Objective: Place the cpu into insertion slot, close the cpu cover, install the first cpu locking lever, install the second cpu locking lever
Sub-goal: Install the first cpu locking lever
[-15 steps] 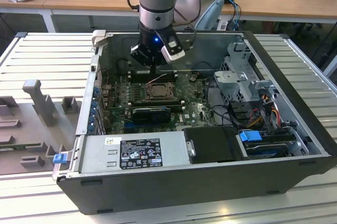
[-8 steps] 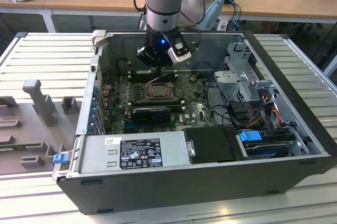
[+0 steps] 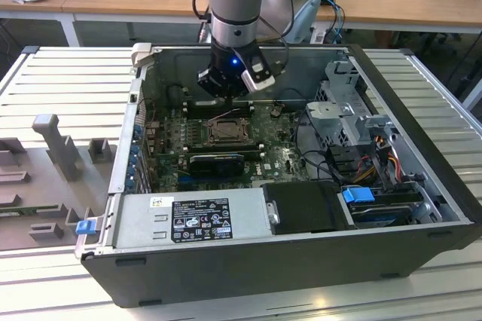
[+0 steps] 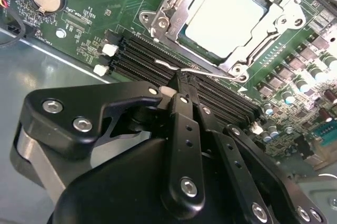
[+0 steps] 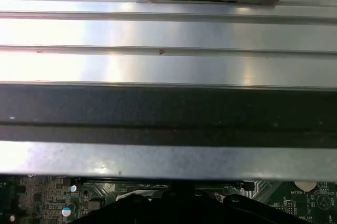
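Gripper: the gripper (image 4: 181, 84) has its fingers pressed together, tips down at a thin silver wire lever (image 4: 197, 71) that runs along the near edge of the socket. In the second wrist view the tips sit right at or on the wire; I cannot tell whether they pinch it or only push it.

Gripper in the case: in the exterior view the gripper (image 3: 230, 93) hangs inside the open computer case (image 3: 422, 238), just behind the socket on the green motherboard (image 3: 282, 159).

Cpu: the cpu (image 4: 224, 16), pale and square, lies flat in the insertion slot (image 4: 181, 37).

Cpu cover: the cpu cover (image 4: 281, 16) looks closed down over the chip, its silver frame around the pale middle.

Locking lever: the wire by the fingertips lies over the black memory slots (image 4: 137, 53), apparently not yet tucked under its hook.

Step in hand: by my judgement, working one locking lever.

Doing it well: keep the tips on the wire itself, not on the memory slots beneath. Press down and sideways together so the wire slides under its catch. Keep the force steady, since a sprung wire can slip off closed tips. Watch that the cover stays flat.

Risk: a slip could strike the small capacitors (image 4: 303, 84) beside the socket.

Surroundings: the case sits on a ribbed metal tabletop (image 3: 68, 84).
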Robot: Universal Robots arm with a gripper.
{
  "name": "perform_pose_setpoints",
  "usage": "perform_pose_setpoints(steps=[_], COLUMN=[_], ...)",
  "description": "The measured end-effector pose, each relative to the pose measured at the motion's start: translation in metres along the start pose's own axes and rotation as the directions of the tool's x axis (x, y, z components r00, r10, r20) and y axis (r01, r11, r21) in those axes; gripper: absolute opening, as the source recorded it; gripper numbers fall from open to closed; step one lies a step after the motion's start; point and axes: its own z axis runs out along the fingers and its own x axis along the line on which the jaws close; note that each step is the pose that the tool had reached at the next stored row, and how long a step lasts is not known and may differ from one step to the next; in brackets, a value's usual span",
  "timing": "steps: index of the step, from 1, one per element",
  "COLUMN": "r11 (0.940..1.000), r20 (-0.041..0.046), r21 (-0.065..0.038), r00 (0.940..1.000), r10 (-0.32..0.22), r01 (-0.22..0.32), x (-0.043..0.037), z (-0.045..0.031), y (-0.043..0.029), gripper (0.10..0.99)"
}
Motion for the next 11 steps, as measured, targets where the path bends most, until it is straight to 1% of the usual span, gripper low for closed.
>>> perform_pose_setpoints(steps=[5, 11], r11=[1.0000, 1.0000], r20=[0.0011, 0.0000], r21=[0.000, 0.000], r00=[1.0000, 1.0000], r10=[0.000, -0.008], r01=[0.000, 0.008], x=[-0.0001, -0.0063], z=[0.0005, 0.0038], y=[-0.0030, -0.0036], gripper=[0.106, 0.106])
